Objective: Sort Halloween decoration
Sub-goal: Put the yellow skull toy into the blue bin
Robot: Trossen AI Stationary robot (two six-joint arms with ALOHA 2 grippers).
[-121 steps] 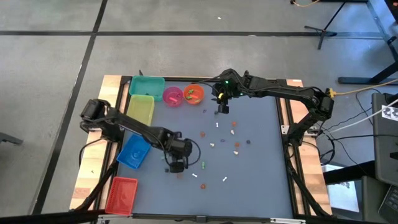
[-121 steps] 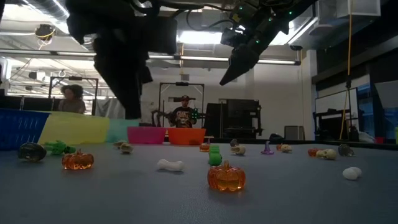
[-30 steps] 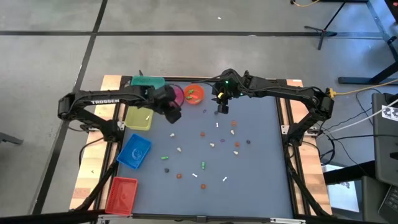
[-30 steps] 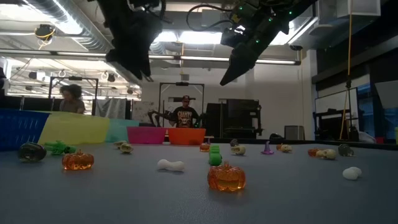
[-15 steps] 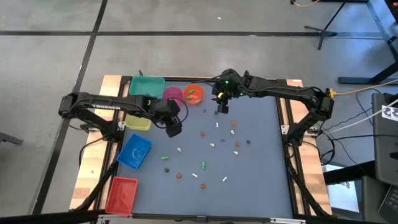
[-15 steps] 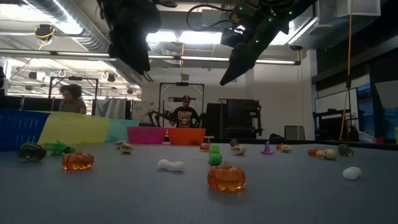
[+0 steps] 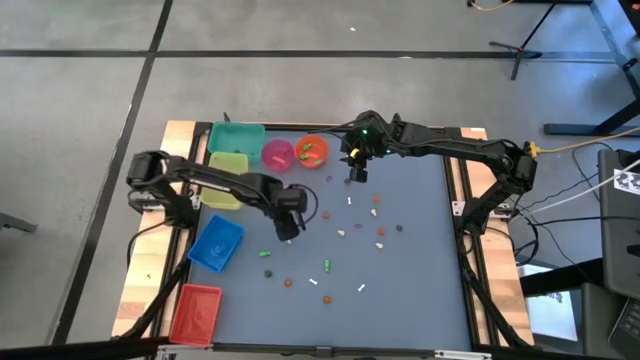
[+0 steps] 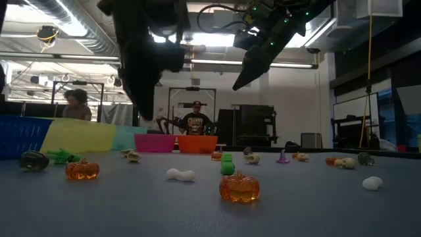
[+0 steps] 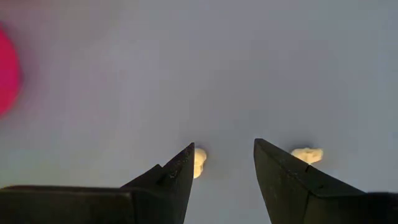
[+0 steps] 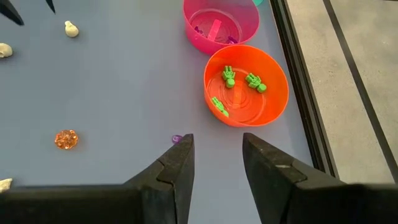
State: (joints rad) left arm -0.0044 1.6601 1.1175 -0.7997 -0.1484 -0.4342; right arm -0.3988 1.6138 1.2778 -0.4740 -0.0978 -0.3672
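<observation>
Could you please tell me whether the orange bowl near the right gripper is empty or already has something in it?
Not empty. In the right wrist view the orange bowl holds three small green trinkets on its floor.

I'm seeing both arms hanging above the table (image 8: pixel 316 210): the left gripper (image 8: pixel 141 99) left of the right gripper (image 8: pixel 243 79). An orange pumpkin (image 8: pixel 239 187) is sitting nearest, a white bone (image 8: pixel 180 174) just behind it.

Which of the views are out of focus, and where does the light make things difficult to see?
Left wrist view: the pink bowl at the edge is only a blur, and the white trinkets look soft. Low view: bright ceiling lights behind turn both arms into dark silhouettes. Right wrist view: sharp, the green figures in the orange bowl show clearly.
</observation>
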